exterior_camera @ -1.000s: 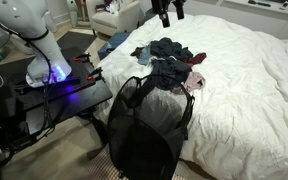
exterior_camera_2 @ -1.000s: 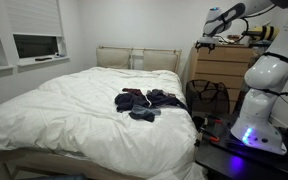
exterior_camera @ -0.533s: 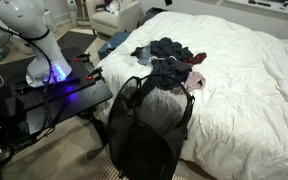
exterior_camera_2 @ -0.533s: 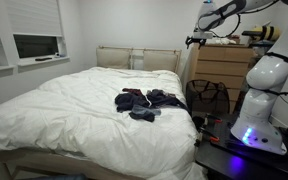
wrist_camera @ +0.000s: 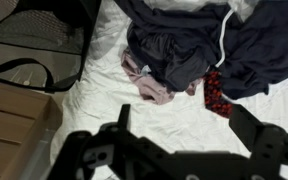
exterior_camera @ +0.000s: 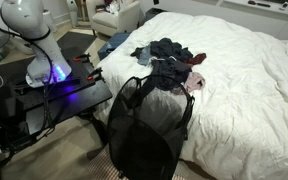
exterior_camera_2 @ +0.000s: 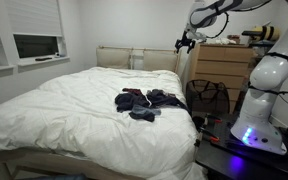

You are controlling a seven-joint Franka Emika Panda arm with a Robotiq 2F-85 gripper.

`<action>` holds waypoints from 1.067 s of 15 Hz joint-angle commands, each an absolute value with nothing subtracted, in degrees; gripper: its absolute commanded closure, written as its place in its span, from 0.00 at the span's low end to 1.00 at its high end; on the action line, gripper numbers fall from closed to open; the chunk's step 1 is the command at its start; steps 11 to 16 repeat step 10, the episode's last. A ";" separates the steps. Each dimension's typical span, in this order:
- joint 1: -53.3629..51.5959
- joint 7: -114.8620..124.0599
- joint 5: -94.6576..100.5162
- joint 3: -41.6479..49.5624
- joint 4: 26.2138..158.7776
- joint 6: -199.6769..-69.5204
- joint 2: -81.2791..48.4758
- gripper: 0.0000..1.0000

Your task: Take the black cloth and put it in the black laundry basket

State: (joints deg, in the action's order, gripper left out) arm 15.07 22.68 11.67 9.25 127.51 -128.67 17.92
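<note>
Hanging high over the head end of the bed, the tool (exterior_camera_2: 187, 42) of the white Franka arm (exterior_camera_2: 220, 11) faces down, well above the bedding. In the wrist view its two dark fingers (wrist_camera: 246, 126) are spread wide apart, touching no fabric, with bare white sheet showing between them.

Below, on the worktop (exterior_camera: 246, 82), a bed made up in white, the black cloth (wrist_camera: 174, 52) lies crumpled in the middle of a heap of laundry, untouched. A pink garment (wrist_camera: 149, 88) pokes out from under its lower edge, a red patterned piece (wrist_camera: 214, 93) lies just beside that, and a navy top with a white drawstring (wrist_camera: 270, 45) spreads over the far side of the heap. In both exterior views the heap sits near the bed's edge on the robot's side.

The black laundry basket (exterior_camera: 149, 126), a mesh hamper with strap handles, stands upright on the floor against that side of the bed, close to the heap, between the mattress and the robot's dark stand (exterior_camera: 59, 98). The robot's white base (exterior_camera_2: 261, 134) glows blue at its foot. A pale wooden dresser (exterior_camera_2: 224, 66) stands behind the basket, against the wall.
</note>
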 commanded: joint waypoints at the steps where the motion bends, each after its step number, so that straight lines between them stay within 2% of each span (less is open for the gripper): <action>1: 13.02 18.20 8.95 7.91 128.05 -122.60 19.31 0.00; 16: 13.28 20.03 9.98 7.56 127.42 -123.66 17.93 0.00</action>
